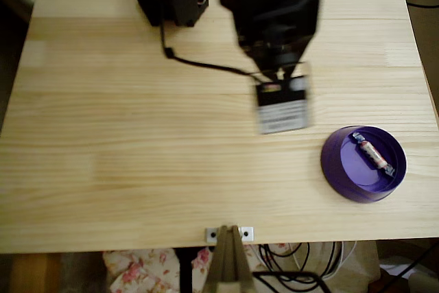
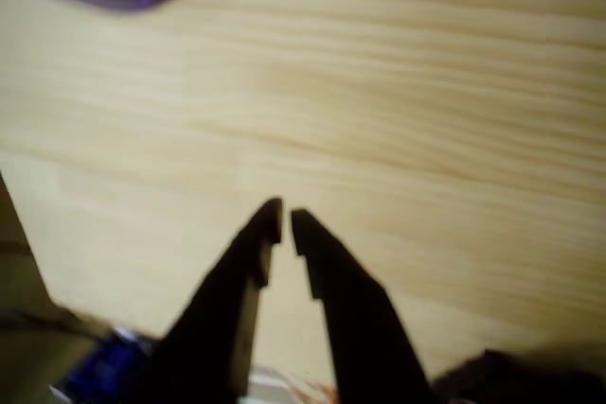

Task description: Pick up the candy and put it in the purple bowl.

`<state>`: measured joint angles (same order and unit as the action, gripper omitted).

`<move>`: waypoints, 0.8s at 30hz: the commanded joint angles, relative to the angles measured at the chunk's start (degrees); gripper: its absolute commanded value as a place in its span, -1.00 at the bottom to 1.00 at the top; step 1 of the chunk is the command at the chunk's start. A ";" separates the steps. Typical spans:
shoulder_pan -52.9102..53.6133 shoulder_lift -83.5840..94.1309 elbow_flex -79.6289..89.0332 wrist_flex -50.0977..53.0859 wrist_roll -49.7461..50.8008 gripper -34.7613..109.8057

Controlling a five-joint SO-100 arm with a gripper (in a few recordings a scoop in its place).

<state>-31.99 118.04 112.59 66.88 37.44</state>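
Overhead view: I saw the twisted-wrapper candy (image 1: 372,154) lying inside the round, smooth purple bowl (image 1: 335,169) at lower right on the pale grained wooden table (image 1: 137,135). My black gripper (image 2: 286,217), fingers nearly pressed together and empty, hung blurred, well apart at upper centre.

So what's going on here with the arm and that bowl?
The candy already lies inside the purple bowl near the table's right edge in the overhead view. The black arm hangs above the middle of the table, left of the bowl. In the wrist view the gripper holds nothing, its jaws nearly closed with a thin gap over bare wood.
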 commanded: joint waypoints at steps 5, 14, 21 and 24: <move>5.80 17.67 18.28 -16.44 -2.20 -0.52; 16.96 37.09 39.55 -26.46 -9.76 -0.52; 27.51 65.74 51.94 -14.85 -14.15 -0.52; 27.77 70.84 56.43 -13.97 -13.36 -0.52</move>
<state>-4.57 180.70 167.96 51.77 23.55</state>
